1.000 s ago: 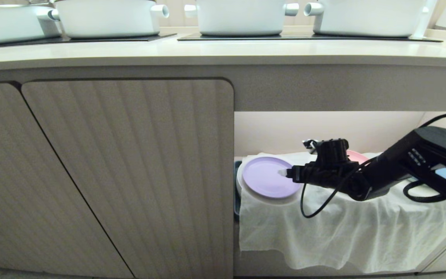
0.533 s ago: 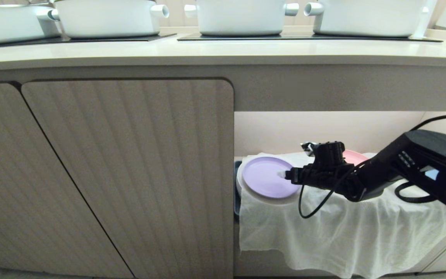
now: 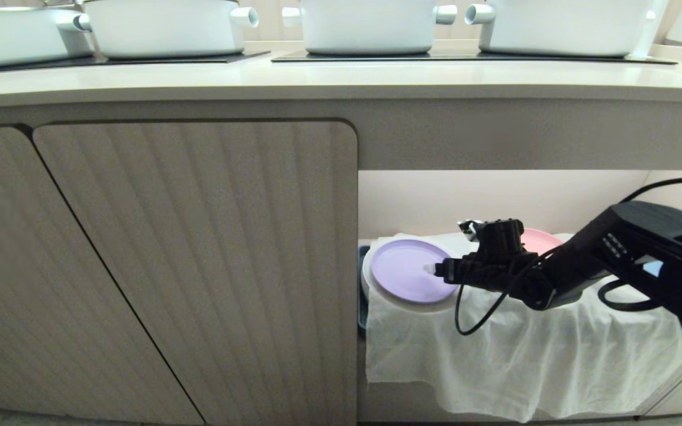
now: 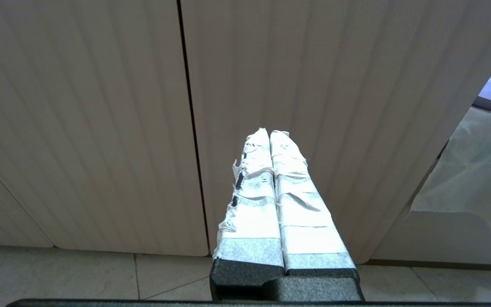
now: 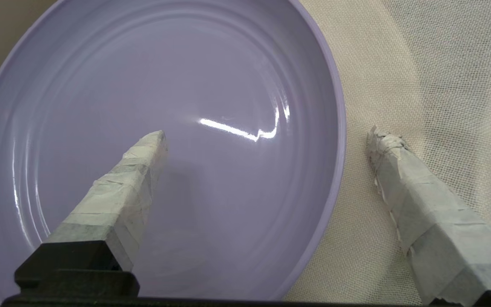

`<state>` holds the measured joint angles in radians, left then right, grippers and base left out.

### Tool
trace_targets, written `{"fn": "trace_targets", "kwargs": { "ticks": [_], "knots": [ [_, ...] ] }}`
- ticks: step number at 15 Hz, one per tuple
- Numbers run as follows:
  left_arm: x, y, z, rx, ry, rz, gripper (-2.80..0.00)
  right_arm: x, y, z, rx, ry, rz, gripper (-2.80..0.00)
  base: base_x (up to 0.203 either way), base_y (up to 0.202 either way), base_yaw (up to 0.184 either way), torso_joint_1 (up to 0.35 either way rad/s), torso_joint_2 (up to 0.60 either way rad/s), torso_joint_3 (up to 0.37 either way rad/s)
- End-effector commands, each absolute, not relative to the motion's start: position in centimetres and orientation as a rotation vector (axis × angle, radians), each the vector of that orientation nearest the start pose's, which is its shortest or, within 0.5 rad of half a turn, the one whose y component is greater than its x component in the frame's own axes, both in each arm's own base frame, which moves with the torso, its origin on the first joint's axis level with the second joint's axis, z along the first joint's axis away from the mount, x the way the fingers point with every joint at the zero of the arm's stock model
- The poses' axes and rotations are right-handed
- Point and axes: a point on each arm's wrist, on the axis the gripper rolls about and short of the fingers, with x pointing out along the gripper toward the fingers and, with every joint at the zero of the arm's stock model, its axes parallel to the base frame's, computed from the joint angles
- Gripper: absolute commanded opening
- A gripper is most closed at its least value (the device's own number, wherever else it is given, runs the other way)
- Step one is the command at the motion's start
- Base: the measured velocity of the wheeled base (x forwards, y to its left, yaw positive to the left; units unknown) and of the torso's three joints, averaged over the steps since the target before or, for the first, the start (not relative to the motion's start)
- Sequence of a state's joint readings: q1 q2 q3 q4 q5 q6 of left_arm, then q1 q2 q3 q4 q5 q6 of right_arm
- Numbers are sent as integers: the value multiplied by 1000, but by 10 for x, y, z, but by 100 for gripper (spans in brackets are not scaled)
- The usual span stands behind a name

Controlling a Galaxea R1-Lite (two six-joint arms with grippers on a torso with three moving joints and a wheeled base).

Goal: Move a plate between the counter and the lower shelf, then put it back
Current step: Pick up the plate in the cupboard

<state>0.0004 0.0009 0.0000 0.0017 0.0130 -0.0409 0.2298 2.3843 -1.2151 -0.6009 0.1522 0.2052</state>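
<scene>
Our right gripper [image 5: 267, 140], jaws wide and empty, has edged in astride the rim of the round lilac plastic plate [image 3: 407, 271] (still on the cloth-draped lower shelf [image 3: 524, 343]); grasp seems imminent.

This is a kitchen, probably a home or showroom one. A long cream counter [image 3: 341, 80] carries black hob panels [image 3: 471, 57] with white pots [image 3: 370, 23] on them. Ribbed beige cupboard doors [image 3: 199, 266] stand below, above a pale tiled floor [image 4: 100, 277].
</scene>
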Motion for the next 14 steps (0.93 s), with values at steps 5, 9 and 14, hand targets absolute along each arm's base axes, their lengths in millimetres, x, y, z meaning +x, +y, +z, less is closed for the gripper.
{"fn": "trace_targets", "kwargs": {
  "ticks": [5, 9, 14],
  "knots": [
    [-23, 0, 75, -41, 3, 14, -280, 430, 105, 14, 119, 606, 331, 0, 0, 0, 0, 0, 0, 0],
    [-23, 0, 75, -41, 3, 14, -280, 429, 106, 14, 118, 609, 332, 0, 0, 0, 0, 0, 0, 0],
    [-23, 0, 75, -41, 3, 15, -280, 429, 106, 13, 118, 613, 332, 0, 0, 0, 0, 0, 0, 0]
  ]
}}
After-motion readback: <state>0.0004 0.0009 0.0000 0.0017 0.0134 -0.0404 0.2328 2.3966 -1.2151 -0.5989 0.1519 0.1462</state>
